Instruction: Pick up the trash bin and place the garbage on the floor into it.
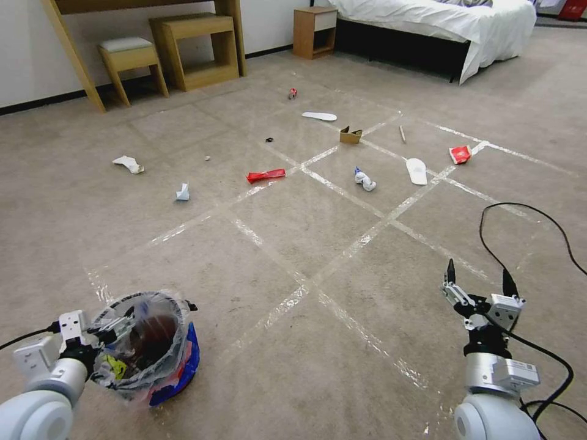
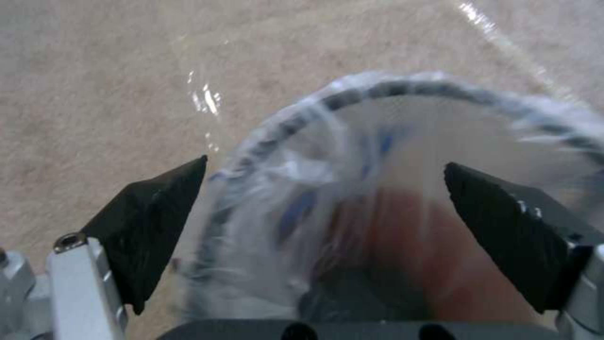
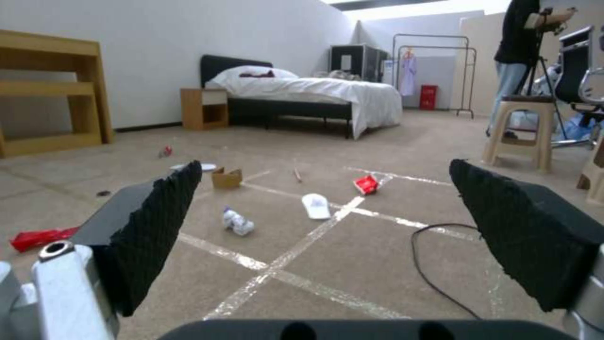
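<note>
The left gripper [image 1: 101,333] is low at the near left, right at the bin [image 1: 150,345]. In the left wrist view its fingers [image 2: 151,226] stand wide apart, one outside the bin's rim [image 2: 390,89] and one over the inside, so they look set to pinch the wall. They do not grip it yet. The bin seems upright, its bag mouth open upward. That would make it easy to drop things in.

The right gripper [image 1: 477,278] is at the near right, held up off the floor [image 1: 306,244] with its fingers wide and nothing in them. It points at the mess, likely ready to pick things up.

The garbage lies farther off. A red wrapper [image 1: 265,176] is in the middle, with crumpled paper [image 1: 365,179] to its right. A white insole [image 1: 417,170] and a crumpled red packet [image 1: 460,154] lie farther right. A cardboard piece [image 1: 350,135] and a stick [image 1: 402,134] are behind them. More white scraps [image 1: 183,192] sit on the left. All are well apart from the bin, so the robot must likely get closer.
</note>
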Controlling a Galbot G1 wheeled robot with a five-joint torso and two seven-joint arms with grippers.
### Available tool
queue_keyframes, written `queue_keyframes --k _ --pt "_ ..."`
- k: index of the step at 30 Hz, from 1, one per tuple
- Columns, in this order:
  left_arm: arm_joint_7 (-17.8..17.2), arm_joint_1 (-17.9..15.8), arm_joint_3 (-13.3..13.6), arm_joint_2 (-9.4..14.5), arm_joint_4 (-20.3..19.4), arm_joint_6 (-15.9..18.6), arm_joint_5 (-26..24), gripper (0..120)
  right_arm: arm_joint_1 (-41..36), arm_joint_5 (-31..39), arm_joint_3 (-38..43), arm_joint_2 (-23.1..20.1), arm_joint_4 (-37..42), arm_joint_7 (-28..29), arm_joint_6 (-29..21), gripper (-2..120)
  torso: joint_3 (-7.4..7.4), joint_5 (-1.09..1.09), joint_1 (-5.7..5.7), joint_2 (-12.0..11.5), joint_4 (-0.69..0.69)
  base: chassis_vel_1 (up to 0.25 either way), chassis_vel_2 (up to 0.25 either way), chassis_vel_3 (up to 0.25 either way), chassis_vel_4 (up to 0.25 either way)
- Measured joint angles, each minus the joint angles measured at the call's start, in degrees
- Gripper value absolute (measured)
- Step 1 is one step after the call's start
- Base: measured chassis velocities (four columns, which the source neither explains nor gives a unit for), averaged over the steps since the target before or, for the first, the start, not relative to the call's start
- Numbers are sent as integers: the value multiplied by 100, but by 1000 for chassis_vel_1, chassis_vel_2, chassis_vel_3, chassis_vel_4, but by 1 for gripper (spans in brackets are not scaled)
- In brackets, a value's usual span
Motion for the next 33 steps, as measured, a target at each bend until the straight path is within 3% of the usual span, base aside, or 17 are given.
queue_keyframes --k 3,9,11,16,30,33 --pt "-88 2 -68 285 234 216 -357 98 -22 5 38 -3 -5 18 0 100 0 1 0 0 0 0 0 0 0" --pt "-210 27 -85 480 390 366 -623 98 -25 -4 40 28 -30 39 -1 100 0 1 0 0 0 0 0 0 0" --pt "-403 67 -88 560 400 549 -1003 98 -15 -16 38 48 -43 50 -9 100 0 1 0 0 0 0 0 0 0" --pt "-497 51 -20 711 505 732 -1319 98 12 -21 36 71 -78 70 -15 100 0 1 0 0 0 0 0 0 0" --pt "-614 -241 183 826 859 1012 -1876 96 48 -32 43 80 -175 125 -33 100 0 2 0 0 0 0 0 0 0" --pt "-619 -268 186 861 934 1027 -1969 90 50 -40 33 87 -193 128 -35 100 0 3 0 0 0 0 0 0 0"
